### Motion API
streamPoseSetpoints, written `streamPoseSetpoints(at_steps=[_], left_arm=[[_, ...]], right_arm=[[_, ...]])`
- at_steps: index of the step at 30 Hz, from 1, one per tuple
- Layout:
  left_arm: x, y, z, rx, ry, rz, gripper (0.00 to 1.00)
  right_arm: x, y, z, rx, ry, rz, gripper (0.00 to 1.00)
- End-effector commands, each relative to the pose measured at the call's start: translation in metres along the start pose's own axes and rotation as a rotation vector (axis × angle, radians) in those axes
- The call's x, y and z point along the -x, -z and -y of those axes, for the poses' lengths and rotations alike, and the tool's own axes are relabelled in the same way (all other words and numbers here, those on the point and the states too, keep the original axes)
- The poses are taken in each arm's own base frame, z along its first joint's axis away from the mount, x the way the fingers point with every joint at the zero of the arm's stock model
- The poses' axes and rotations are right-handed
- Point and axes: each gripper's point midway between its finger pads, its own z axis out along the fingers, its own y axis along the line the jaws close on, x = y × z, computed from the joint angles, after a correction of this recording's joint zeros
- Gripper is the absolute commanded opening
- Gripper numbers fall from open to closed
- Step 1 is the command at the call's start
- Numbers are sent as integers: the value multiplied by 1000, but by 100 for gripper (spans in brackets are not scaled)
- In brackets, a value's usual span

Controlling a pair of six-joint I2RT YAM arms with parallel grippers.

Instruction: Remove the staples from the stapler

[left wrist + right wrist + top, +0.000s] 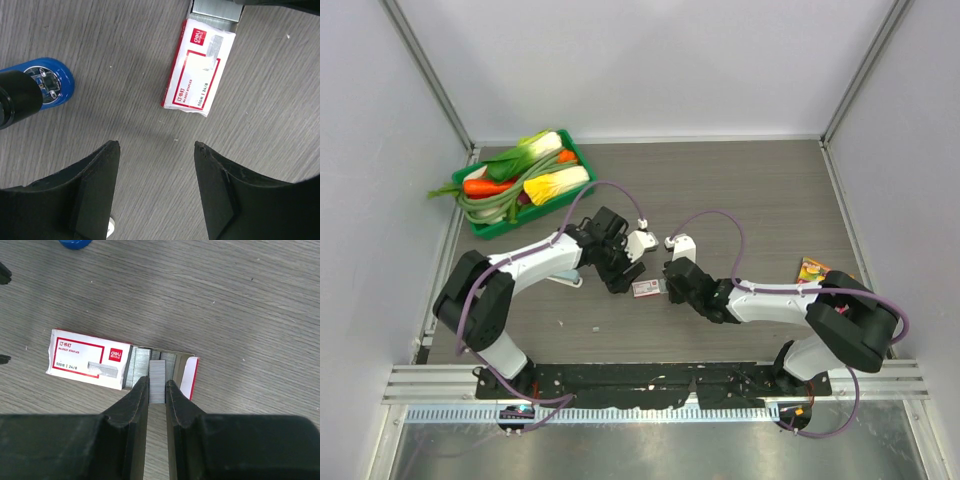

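Observation:
The stapler [52, 85] shows in the left wrist view as a blue rounded end with a shiny metal inset. A dark shape covers its other end. A sliver of it shows at the top of the right wrist view [75, 242]. In the top view it is hidden under the left gripper. My left gripper [155, 145] [623, 275] is open and empty over bare table, beside the red-and-white staple box [200, 75] [647, 289]. My right gripper [157, 385] [669, 287] is shut on a strip of staples [157, 375] over the box's open tray [187, 372].
A green tray [488, 226] of toy vegetables stands at the back left. A colourful packet [813, 270] lies at the right edge. A small white object [565, 280] lies under the left forearm. Tiny specks [560, 322] lie on the table in front.

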Motion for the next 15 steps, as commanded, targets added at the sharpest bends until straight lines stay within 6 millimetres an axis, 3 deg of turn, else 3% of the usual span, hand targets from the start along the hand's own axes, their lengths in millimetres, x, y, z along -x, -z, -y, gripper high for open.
streamPoseSetpoints(at_steps=[1, 15], left_arm=[[18, -2, -9, 37, -35, 59, 65], [22, -14, -3, 33, -52, 71, 64]], right_arm=[[11, -3, -8, 25, -14, 41, 1], [13, -3, -8, 29, -18, 48, 1]])
